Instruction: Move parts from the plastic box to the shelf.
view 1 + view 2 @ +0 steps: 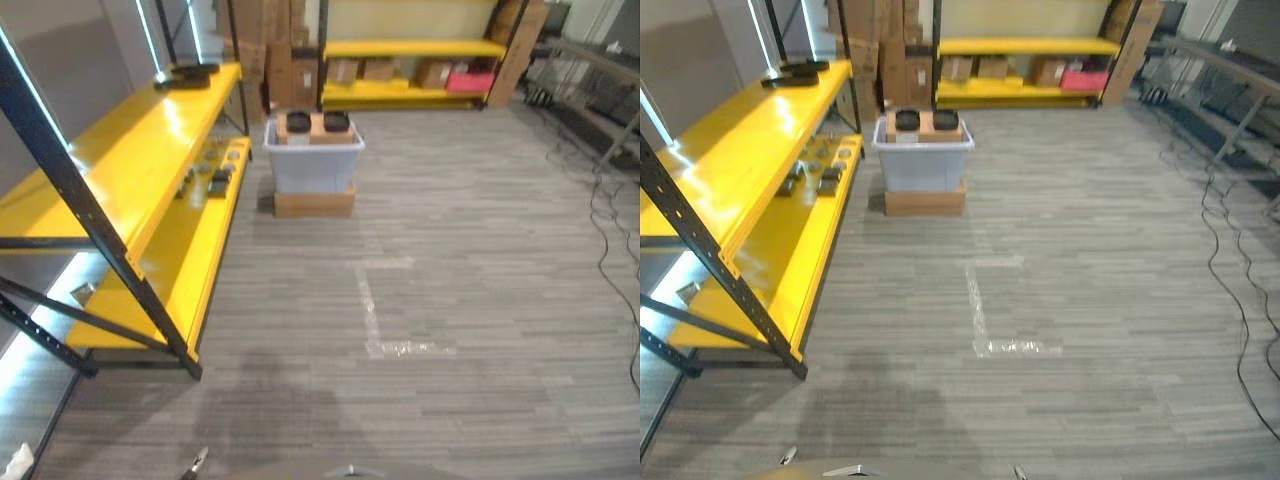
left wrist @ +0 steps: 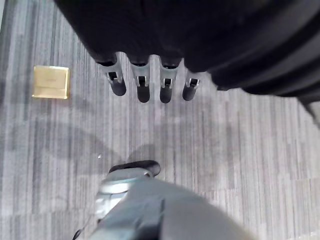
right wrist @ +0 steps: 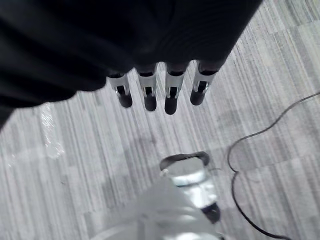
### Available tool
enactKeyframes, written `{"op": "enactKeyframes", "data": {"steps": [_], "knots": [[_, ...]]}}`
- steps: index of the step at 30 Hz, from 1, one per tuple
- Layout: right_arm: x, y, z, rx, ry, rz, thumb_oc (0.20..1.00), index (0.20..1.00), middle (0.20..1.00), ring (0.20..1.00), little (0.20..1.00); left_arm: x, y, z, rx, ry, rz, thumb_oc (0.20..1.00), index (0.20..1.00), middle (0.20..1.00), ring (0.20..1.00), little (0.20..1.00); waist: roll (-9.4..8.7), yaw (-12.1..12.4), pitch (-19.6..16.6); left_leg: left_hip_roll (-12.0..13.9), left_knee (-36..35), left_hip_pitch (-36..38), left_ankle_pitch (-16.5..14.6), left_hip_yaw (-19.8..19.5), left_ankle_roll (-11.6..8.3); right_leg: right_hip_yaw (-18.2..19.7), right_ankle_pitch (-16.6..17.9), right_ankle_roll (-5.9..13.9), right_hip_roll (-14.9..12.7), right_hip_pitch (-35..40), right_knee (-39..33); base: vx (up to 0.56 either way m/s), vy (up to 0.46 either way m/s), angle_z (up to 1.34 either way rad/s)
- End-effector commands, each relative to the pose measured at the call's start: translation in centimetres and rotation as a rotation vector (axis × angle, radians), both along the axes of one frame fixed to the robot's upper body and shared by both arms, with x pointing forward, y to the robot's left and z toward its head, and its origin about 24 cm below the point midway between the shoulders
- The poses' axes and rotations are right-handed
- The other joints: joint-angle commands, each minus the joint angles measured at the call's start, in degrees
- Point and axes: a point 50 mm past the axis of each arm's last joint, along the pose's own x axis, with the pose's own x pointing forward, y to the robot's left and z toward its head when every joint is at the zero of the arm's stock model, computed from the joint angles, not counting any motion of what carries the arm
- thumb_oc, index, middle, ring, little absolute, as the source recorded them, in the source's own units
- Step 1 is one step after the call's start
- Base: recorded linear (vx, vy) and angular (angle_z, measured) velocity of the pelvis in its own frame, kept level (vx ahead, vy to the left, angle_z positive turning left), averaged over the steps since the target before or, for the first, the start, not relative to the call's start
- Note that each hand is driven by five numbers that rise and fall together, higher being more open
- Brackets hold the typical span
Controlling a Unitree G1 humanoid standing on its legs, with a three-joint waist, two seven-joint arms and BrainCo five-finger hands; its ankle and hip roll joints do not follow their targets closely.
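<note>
Nothing picked up yet: shelf (image 1: 150, 150) on the left, box (image 1: 312, 165) with the parts (image 1: 298, 121) on top well ahead, left hand (image 2: 145, 82) and right hand (image 3: 165, 92) hanging loose and empty, so walking over comes next, I'd guess.

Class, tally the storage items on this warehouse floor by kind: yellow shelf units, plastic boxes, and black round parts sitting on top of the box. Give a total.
Yellow shelf units: 2 (near, far)
Plastic boxes: 1
Black round parts on the box: 2
Total: 5
</note>
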Motion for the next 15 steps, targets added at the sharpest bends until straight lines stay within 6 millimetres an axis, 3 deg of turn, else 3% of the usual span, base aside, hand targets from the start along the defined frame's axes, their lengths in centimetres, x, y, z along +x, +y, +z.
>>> {"op": "enactKeyframes", "data": {"steps": [1,5,15], "knots": [[2.1,-2.0,0.8,-0.031,-0.06,-0.067,1.0,1.0,1.0,1.0,1.0,3.6,1.2,0.8,0.017,-0.092,-0.001,1.0,1.0,1.0,1.0,1.0,-0.79,-1.09,1.22,4.06,-5.58,5.99,-2.89,-1.33,-3.16,-1.33,5.23,5.49,-3.34,9.9,-15.45,0.01,0.004,-0.03],[2.0,-1.9,0.8,-0.011,-0.07,-0.119,1.0,1.0,1.0,1.0,1.0,3.5,1.3,0.9,0.024,-0.091,0.004,1.0,1.0,1.0,1.0,1.0,-0.83,-0.94,1.04,3.94,-5.61,5.98,-3.1,-1.48,-3.16,-1.3,5.2,5.59,-3.42,9.93,-15.5,0.01,0.003,0.02],[2.8,-0.8,0.6,-0.02,-0.052,0.078,1.0,1.0,1.0,1.0,1.0,3.3,1.4,0.8,0.029,-0.097,0.037,1.0,1.0,1.0,1.0,1.0,-1.16,-0.93,1.15,4.06,-5.61,6.21,-3.29,-1.5,-3.18,-1.04,5.21,5.45,-3.28,9.88,-15.5,0.0,0.0,0.0]]}}
